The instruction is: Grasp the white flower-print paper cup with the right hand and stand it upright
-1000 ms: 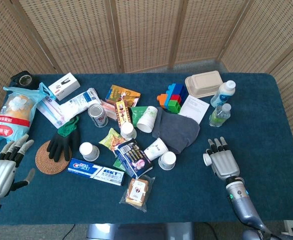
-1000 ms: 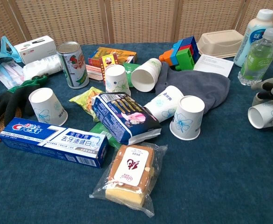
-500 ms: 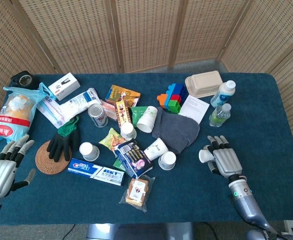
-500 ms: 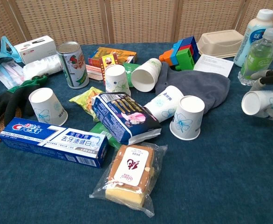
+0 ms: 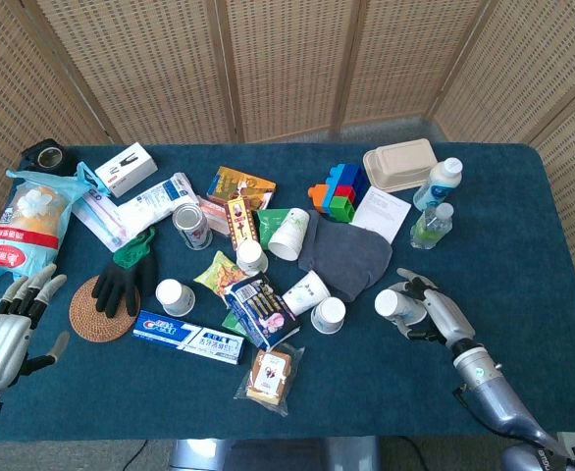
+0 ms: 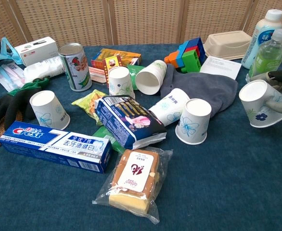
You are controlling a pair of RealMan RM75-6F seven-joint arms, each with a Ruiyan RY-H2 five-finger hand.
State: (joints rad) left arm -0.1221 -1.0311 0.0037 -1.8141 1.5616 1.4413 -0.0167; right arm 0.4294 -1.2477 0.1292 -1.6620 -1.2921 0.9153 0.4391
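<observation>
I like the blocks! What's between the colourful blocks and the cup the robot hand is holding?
The grey cloth lies between the blocks and the flower-print cup held in the right hand; the head view shows it best.

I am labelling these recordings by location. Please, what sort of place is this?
Probably a staged indoor test setup, not a home. Woven screens wall off a table under a blue cloth, crowded with unrelated goods: toothpaste, toy blocks, paper cups.

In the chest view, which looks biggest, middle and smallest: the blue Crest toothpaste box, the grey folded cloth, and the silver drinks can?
1. Blue Crest toothpaste box, though it lies nearest the camera.
2. Grey folded cloth.
3. Silver drinks can, clearly smallest.
</observation>
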